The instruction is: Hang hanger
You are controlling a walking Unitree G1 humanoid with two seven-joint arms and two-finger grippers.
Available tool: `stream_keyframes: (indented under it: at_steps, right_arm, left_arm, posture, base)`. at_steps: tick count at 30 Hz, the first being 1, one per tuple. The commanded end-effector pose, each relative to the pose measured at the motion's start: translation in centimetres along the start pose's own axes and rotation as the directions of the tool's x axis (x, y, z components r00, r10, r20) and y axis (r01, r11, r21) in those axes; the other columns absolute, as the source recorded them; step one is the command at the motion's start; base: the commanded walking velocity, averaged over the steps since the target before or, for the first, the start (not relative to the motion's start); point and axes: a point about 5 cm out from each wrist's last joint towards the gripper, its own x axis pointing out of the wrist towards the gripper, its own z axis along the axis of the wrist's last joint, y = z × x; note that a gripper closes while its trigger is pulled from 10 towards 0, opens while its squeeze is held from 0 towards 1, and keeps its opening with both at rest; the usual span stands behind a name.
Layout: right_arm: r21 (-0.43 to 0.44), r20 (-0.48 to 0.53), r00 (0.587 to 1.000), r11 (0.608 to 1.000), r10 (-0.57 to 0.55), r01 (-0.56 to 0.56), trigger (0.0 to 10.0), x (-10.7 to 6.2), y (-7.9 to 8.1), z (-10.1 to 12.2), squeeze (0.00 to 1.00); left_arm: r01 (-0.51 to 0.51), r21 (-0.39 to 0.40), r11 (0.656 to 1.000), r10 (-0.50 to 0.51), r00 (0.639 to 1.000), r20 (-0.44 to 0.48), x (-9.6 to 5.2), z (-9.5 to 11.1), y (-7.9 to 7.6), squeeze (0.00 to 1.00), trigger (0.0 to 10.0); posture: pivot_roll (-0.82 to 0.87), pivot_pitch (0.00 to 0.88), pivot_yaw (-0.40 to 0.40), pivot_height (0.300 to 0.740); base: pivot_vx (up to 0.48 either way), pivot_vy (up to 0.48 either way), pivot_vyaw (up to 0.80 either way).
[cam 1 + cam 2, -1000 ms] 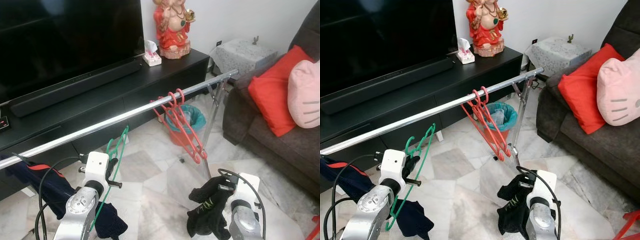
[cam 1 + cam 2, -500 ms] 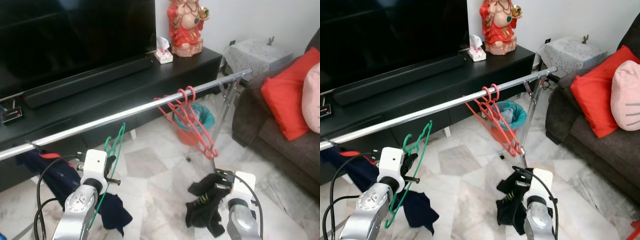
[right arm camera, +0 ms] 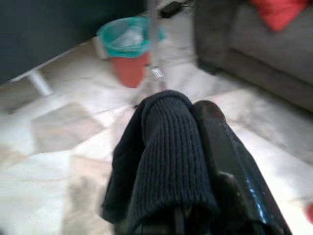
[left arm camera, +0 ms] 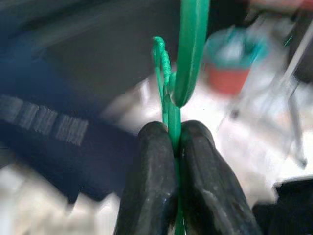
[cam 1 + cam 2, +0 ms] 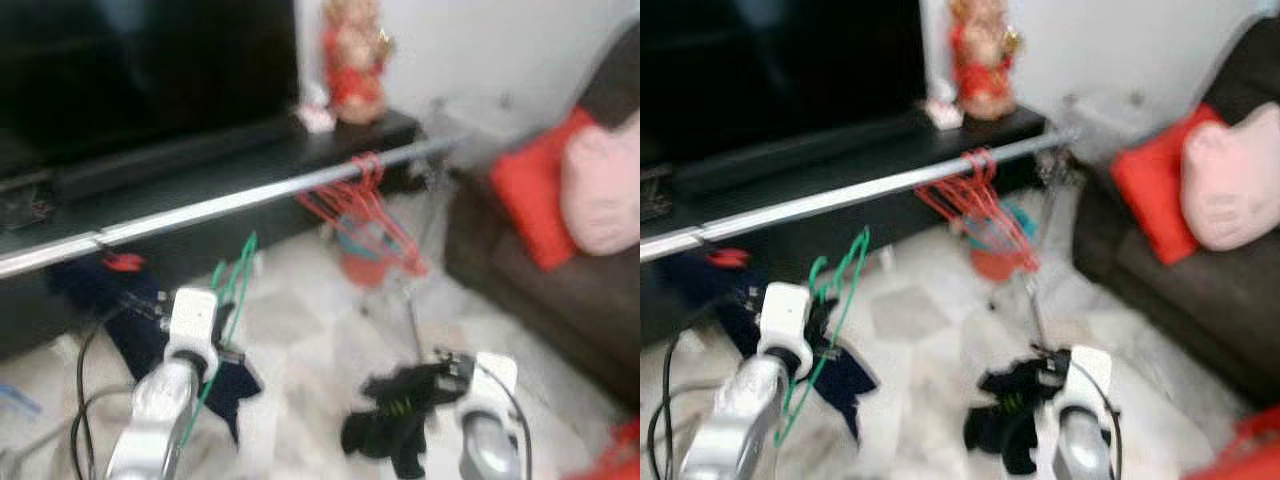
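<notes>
A blurred head view looks down on a silver clothes rail (image 5: 250, 200) running from near left to far right across a living room, in front of a low black TV surface (image 5: 200, 165). On the left, the left pincer (image 4: 173, 147) is clenched on the stem of a green hanger (image 5: 232, 290), held upright just below and nearer than the rail, its hook not yet over it. A bunch of red hangers (image 5: 365, 205) already hangs further right on the rail. On the right, low and near, the right pincer (image 3: 195, 161) grasps a black sock (image 3: 164, 161) and is not part of the hanging.

To do this step well, I judge the green hook should be lifted above the rail, brought over an open stretch left of the red hangers, then lowered until the rail carries it before the fingers let go. The head pictures are smeared, so waiting for a steady view would help aim.

The left wrist view gives what the head views cannot: both black fingers (image 4: 149, 186) pressed flat on the thin green stem. The right wrist view shows ribbed knit draped over one finger, with a teal-lined red bin (image 3: 129, 49) on the marble floor (image 3: 63, 122) beyond. The head views alone show the rail's height relative to the hook.
</notes>
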Motion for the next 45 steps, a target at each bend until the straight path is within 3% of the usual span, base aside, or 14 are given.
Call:
stream_keyframes:
  at_steps: [1, 18, 41, 45]
  right_arm:
    - [-0.004, 0.035, 0.999, 1.0, 0.021, -0.021, 10.0, 0.14, 0.64, 0.73, 0.0]
    - [-0.004, 0.03, 0.999, 1.0, 0.027, -0.027, 10.0, 0.09, 0.78, 0.65, 0.0]
    - [0.042, 0.044, 0.999, 0.999, -0.013, 0.011, 10.0, 0.61, -0.05, 1.46, 0.0]
    - [0.045, 0.041, 0.999, 0.999, -0.015, 0.013, 10.0, 0.62, -0.12, 1.42, 0.0]
  left_arm:
    - [-0.011, 0.017, 1.0, 0.01, 0.999, 0.039, 0.6, 1.32, 0.41, 0.0, 10.0]
    - [-0.013, 0.02, 1.0, 0.012, 0.999, 0.039, 0.56, 1.33, 0.49, 0.0, 10.0]
    - [-0.015, 0.016, 1.0, 0.015, 0.999, 0.037, 0.41, 1.18, 0.65, 0.0, 10.0]
    - [-0.015, 0.016, 1.0, 0.015, 0.999, 0.035, 0.36, 1.1, 0.62, 0.0, 10.0]
  posture:
    - [-0.07, 0.0, 0.017, 0.74]
    - [-0.06, 0.0, 0.019, 0.74]
    - [-0.06, 0.0, 0.016, 0.74]
    - [-0.06, 0.0, 0.016, 0.74]
  base:
    - [-0.3, -0.24, 0.8]
    - [-0.29, -0.218, 0.78]
    - [-0.286, -0.248, 0.0]
    - [-0.286, -0.247, -0.73]
